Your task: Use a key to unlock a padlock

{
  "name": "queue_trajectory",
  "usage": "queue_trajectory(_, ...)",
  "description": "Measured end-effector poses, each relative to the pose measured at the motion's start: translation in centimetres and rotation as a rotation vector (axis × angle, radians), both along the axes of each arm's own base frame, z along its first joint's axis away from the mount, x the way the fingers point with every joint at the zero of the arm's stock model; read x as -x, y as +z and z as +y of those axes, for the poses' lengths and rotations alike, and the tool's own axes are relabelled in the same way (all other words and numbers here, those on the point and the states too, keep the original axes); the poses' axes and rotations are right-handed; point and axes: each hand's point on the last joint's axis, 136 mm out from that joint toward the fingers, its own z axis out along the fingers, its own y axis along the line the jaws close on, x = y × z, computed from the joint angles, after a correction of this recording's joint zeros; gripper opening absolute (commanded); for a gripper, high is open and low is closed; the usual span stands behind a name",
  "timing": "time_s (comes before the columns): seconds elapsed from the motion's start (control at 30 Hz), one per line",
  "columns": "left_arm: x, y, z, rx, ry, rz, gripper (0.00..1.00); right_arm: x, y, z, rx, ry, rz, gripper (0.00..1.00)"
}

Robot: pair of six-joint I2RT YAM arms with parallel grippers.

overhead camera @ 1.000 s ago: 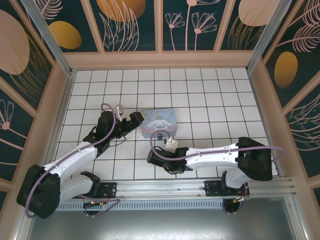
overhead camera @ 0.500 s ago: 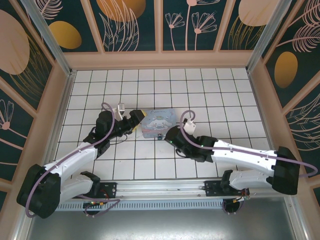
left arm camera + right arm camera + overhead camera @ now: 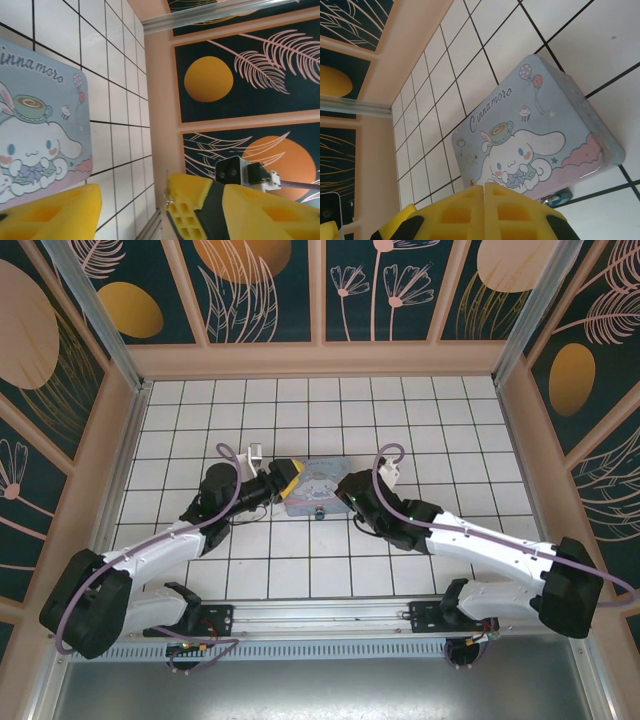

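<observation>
The small dark-blue padlock point(image 3: 561, 198) lies on the tiles against the near edge of the pastel-blue cartoon box point(image 3: 535, 135), its silvery shackle toward the box; from above the padlock point(image 3: 320, 512) is a dark speck. My right gripper point(image 3: 484, 192) is shut, pads pressed together with nothing seen between them, just left of the padlock; from above the right gripper point(image 3: 348, 491) sits at the box's right edge. My left gripper point(image 3: 134, 196) is open at the box's left edge point(image 3: 287, 480). A thin silvery sliver, perhaps the key point(image 3: 166, 194), lies along one finger's inner edge.
The white tiled floor point(image 3: 300, 420) is ringed by a peach wall point(image 3: 320, 360) with dark patterned panels. An aluminium rail point(image 3: 330, 615) runs along the near edge by the arm bases. Open tiles lie behind the box and to both sides.
My right arm has swung from in front of the box to its right edge. My left gripper has slid up to the box's left edge and rolled, yellow pads facing up. The box lies as before.
</observation>
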Motion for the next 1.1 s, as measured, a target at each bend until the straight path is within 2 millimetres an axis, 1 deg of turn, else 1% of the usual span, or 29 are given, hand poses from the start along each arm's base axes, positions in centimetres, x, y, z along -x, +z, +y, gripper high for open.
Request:
queue_trajectory(0.13,0.2,0.1,-0.9,0.015,-0.019,-0.001,0.58,-0.3,-0.1,0.6,-0.019,0.009,-0.001,0.00)
queue_trajectory(0.23,0.3,0.0,-1.5,0.020,-0.035,0.004,0.57,-0.5,0.1,1.0,-0.035,0.014,-0.004,0.00)
queue_trajectory(0.47,0.2,-0.8,-2.7,0.024,-0.052,0.019,0.54,-0.8,0.3,1.7,-0.065,0.028,-0.010,0.00)
queue_trajectory(0.77,0.1,-1.3,-4.5,0.041,-0.082,0.031,0.54,-0.9,0.0,2.5,-0.080,0.044,-0.007,0.00)
queue_trajectory(0.9,-0.1,-1.2,-4.7,0.053,-0.073,0.031,0.55,-1.0,-0.2,2.8,-0.083,0.051,-0.004,0.00)
queue_trajectory(1.1,-0.4,-0.5,-4.6,0.077,-0.053,0.018,0.55,-1.1,0.3,3.2,-0.106,0.064,-0.013,0.00)
